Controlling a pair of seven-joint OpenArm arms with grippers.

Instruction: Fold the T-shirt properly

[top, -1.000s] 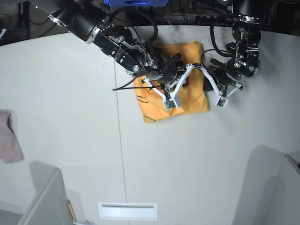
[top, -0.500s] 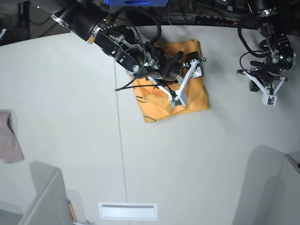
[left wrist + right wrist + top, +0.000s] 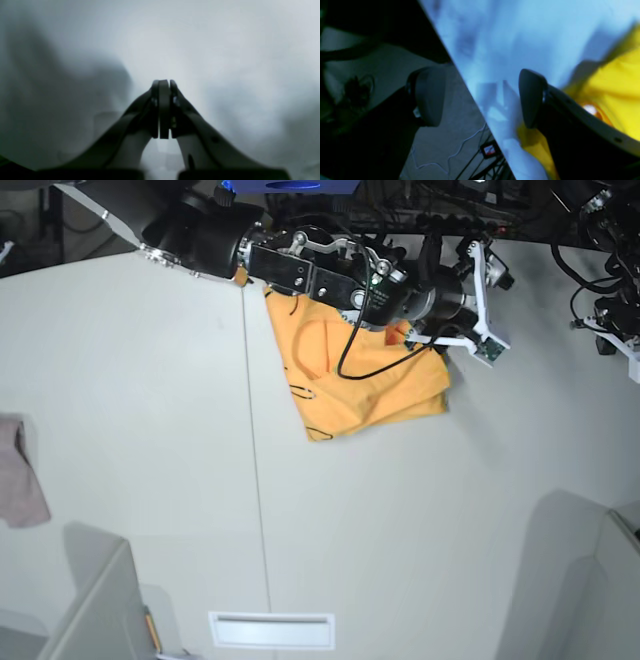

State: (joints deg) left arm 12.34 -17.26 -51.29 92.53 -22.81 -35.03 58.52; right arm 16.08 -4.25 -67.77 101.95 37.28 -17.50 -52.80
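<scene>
At the far left edge of the pale grey worktop [image 3: 150,430] a small pinkish-mauve cloth [image 3: 18,475] lies crumpled, well apart from everything else. Along the near edge sits a white rectangular slot plate [image 3: 271,630], and grey angled panels stand at the bottom corners.

Further right, toward the back of the worktop, lies the large orange-yellow cotton T-shirt [image 3: 350,390], folded into a rough rectangle with a thin black curved line showing on its left part. Its front right corner is neat; the back portion is rumpled and partly hidden under the black robot arm that reaches across it from the upper left.

That arm ends in the right gripper [image 3: 480,295], white-framed with dark pads, just past the shirt's back right corner, at the rear edge of the worktop. It is spread wide with nothing between its two sides. In the right wrist view, the right gripper [image 3: 480,100] shows the two dark pads [image 3: 430,97] well apart, with the worktop's edge running diagonally between them, the floor and cables below to the left, and the yellow fabric [image 3: 615,85] beside and behind the right-hand pad, not pinched.

At the far right edge of the base view the left arm [image 3: 615,310] is only partly in frame, well away from the shirt. In the left wrist view, the left gripper [image 3: 163,85] is pressed fully together, holding nothing, with blurred grey surface behind it.
</scene>
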